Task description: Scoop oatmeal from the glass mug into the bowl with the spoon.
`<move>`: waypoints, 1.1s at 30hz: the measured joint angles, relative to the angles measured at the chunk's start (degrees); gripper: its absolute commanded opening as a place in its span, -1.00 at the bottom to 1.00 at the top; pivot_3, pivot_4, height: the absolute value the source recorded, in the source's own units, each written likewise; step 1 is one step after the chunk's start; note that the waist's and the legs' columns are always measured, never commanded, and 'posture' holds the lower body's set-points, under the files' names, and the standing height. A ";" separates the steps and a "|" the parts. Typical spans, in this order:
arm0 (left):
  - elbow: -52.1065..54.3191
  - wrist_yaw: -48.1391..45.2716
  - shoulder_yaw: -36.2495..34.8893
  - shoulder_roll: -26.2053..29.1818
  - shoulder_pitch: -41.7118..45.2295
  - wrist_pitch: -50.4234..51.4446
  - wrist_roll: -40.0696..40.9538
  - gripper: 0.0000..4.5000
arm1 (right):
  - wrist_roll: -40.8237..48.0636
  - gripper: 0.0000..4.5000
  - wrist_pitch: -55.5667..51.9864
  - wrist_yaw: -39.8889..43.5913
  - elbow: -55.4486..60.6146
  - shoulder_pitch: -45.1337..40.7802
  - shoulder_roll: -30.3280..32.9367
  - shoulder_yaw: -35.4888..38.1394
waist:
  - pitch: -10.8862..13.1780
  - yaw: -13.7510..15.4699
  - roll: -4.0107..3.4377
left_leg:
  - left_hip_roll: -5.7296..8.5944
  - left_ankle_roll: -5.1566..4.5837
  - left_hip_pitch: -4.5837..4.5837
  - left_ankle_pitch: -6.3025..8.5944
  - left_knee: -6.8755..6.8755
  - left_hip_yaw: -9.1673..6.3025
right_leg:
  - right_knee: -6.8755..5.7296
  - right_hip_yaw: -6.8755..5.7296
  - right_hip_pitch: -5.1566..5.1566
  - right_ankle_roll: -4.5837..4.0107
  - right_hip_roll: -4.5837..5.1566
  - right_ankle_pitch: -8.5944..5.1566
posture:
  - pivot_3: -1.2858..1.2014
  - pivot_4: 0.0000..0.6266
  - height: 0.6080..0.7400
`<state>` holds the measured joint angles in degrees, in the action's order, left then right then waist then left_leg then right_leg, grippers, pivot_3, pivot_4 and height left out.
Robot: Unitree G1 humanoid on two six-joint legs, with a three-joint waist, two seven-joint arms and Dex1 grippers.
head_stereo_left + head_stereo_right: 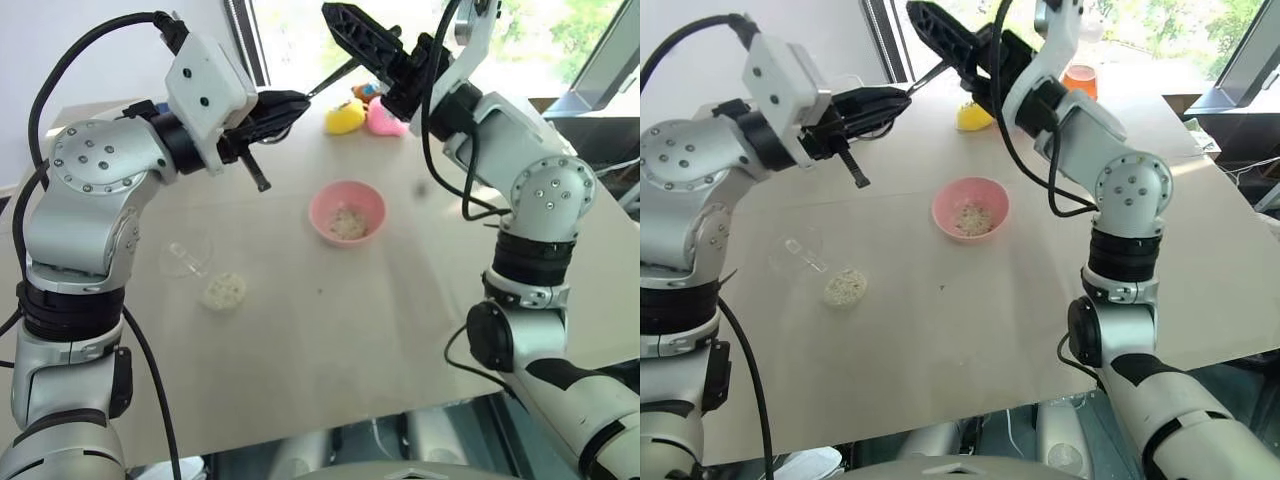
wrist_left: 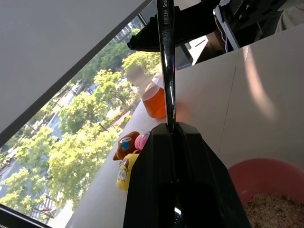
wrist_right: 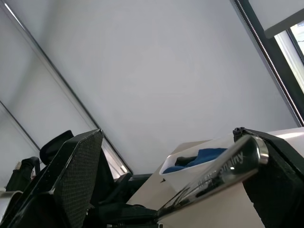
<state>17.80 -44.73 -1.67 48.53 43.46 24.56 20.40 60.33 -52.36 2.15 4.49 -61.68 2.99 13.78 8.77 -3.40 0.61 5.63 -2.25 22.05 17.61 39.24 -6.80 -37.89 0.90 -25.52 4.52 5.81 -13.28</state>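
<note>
Grippers meet above the desk point(image 1: 400, 330): left gripper point(image 1: 285, 105) clamped on the spoon point(image 1: 330, 78), handle reaching between the wide-spread fingers of the right gripper point(image 1: 365, 40). Bowl point(image 1: 347, 212) below holds oatmeal; glass mug point(image 1: 187, 255) stands upright with oatmeal at its bottom.

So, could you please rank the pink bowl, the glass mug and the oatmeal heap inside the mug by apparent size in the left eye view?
1. the pink bowl
2. the glass mug, standing upright; its clear outline is hard to trace
3. the oatmeal heap, inside the mug and clearly smaller than it
</note>
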 measured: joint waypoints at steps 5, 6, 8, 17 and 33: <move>-0.07 -0.62 0.00 -0.37 -0.04 -0.02 -0.76 -0.97 | 0.28 1.00 -1.07 1.34 -0.61 0.01 2.40 -0.56 | 0.00 -0.34 0.00 | 0.01 0.00 0.01 0.00 0.01 0.00 | -0.01 0.01 -0.02 0.00 0.01 0.00 | 0.03 -0.52 1.00; -0.15 -0.63 0.00 -0.48 -0.04 -0.02 -1.04 -1.00 | 0.28 0.76 -1.19 1.64 -0.68 0.01 2.73 -0.59 | 0.00 -0.42 0.00 | 0.01 0.00 0.01 0.00 0.01 0.00 | -0.01 0.02 -0.02 0.00 0.01 0.00 | 0.03 -0.52 1.00; -0.42 -0.62 0.00 -0.71 -0.04 -0.02 -1.16 -1.00 | 0.28 0.65 -1.24 2.09 -0.80 0.01 3.00 -0.73 | 0.00 -0.51 0.00 | 0.01 0.00 0.00 0.00 0.01 0.00 | -0.03 0.03 -0.02 0.00 0.01 0.00 | 0.03 -0.52 1.00; -0.51 -0.75 0.09 -0.86 -0.57 0.19 -1.71 -1.00 | 0.92 -0.98 -1.36 3.75 -1.32 0.02 3.45 -1.62 | 0.00 -0.61 -0.01 | 0.01 0.00 0.01 0.00 0.02 0.01 | -0.06 0.09 -0.09 0.00 0.01 0.00 | 0.03 -0.52 1.00; 0.10 -0.45 -2.32 -2.33 -1.14 2.19 1.23 -0.30 | 0.63 -1.00 -1.03 3.53 -1.65 -0.04 3.47 -1.95 | 0.03 -0.61 -0.06 | 0.02 0.00 0.02 0.00 0.05 0.01 | -0.08 0.12 -0.11 0.00 0.01 0.00 | 0.03 -0.52 1.00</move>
<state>17.91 -45.17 -3.99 46.20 42.32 26.74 21.63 60.96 -53.38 5.68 2.84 -61.72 6.47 11.83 8.80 -4.01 0.54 5.65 -2.25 22.07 17.61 39.30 -6.79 -37.97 1.01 -25.63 4.53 5.82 -13.28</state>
